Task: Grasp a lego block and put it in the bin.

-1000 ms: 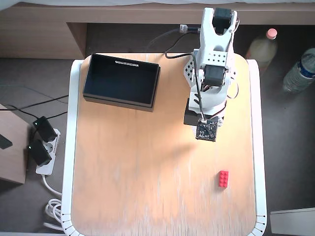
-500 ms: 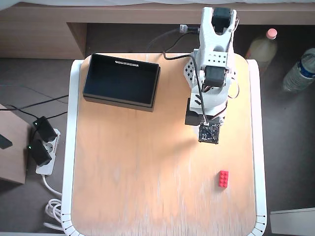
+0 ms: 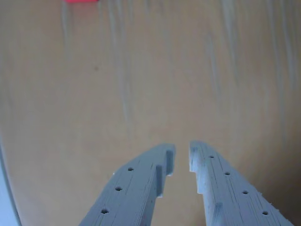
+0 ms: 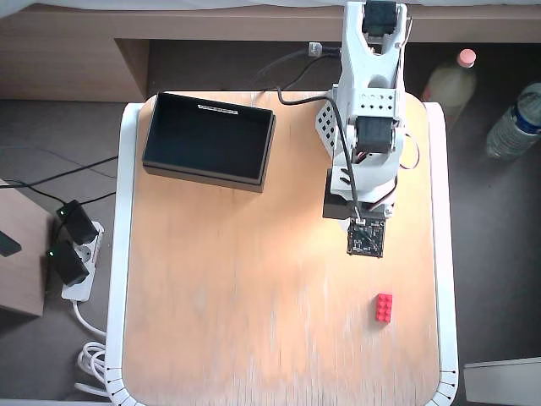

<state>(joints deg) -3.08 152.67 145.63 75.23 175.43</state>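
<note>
The red lego block [image 4: 384, 307] lies flat on the wooden table near its lower right in the overhead view. Only a thin strip of the lego block [image 3: 80, 1] shows at the wrist view's top edge, left of centre. My gripper [image 3: 182, 157] hovers over bare wood with its grey fingers a narrow gap apart and nothing between them. Seen from overhead, the wrist with its camera board [image 4: 365, 238] hangs a short way above the block, a little to its left. The black bin [image 4: 209, 138] sits at the table's upper left, with nothing visible inside.
The arm's white base [image 4: 365, 110] stands at the table's top edge. Two bottles [image 4: 446, 80] are on the floor to the right of the table. A power strip with plugs and cables [image 4: 72, 254] lies on the floor to the left. The table has a white rim [image 4: 118, 279].
The arm has stretched out, carrying the wrist down the overhead view and slightly right, closer to the red block. The block and bin have not moved.
</note>
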